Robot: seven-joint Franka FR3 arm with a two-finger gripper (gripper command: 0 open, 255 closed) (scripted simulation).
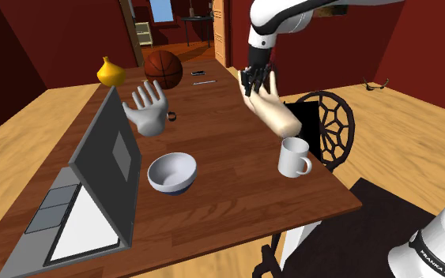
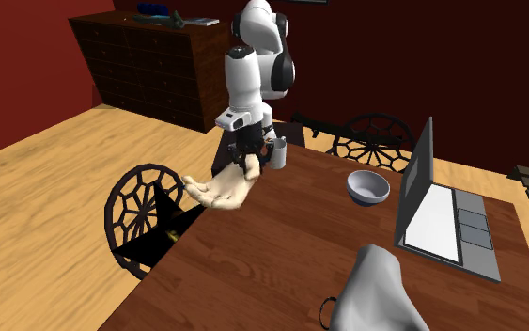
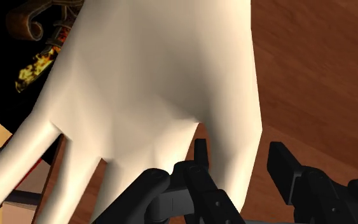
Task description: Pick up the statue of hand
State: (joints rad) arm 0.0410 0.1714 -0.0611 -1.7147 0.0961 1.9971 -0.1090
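The gripper (image 1: 252,84) is open around the thumb of the cream hand statue (image 1: 276,115) at the table's (image 1: 220,150) three-o'clock edge in the shoulder view, its long axis trailing toward five o'clock from the fingertips.

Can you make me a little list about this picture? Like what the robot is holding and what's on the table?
holding: nothing yet
gripper: black gripper, open around the cream hand statue's thumb
other hand: grey hand statue, standing upright on the table, not touched
table: brown wooden table
near the robot: white mug
middle: white bowl
shoulder view's left: open laptop
far end: basketball, yellow gourd
beside the table: dark chair
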